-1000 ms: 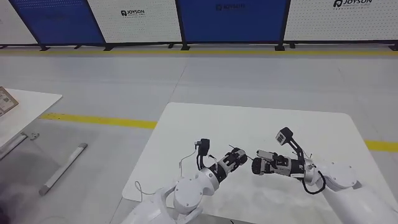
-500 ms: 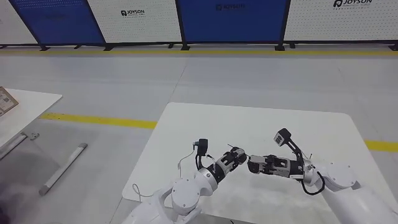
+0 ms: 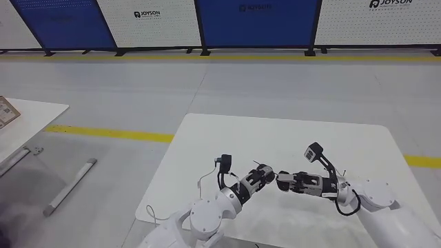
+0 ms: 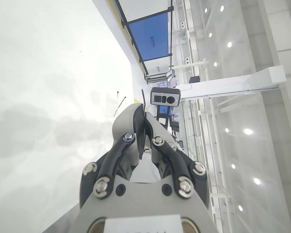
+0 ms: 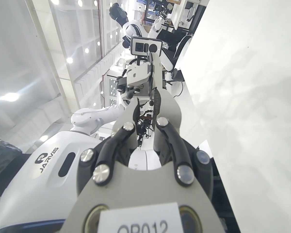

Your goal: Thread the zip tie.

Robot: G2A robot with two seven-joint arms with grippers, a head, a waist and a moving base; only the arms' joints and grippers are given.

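White tabletop (image 3: 227,138) with rounded corners, seen from above; its surface is smooth and faintly glossy. In the left wrist view, a thin black strip (image 4: 119,105) lies flat on the tabletop. Whether the strip is a zip tie cannot be told.

Seen from above, two white arms meet almost tip to tip. The left arm (image 3: 219,205) stretches from the near side toward 2 o'clock, with the left wrist camera (image 3: 224,160) standing up from its forearm. The left gripper (image 3: 267,173) has its fingers (image 4: 131,118) pressed together, pinching a thin black zip tie (image 4: 143,96) that pokes out past the tips. The right arm (image 3: 368,194) lies low and points toward 9 o'clock, with the right wrist camera (image 3: 315,151) raised above it. The right gripper (image 3: 280,181) sits just beside the left one, at its 4 o'clock, facing it.
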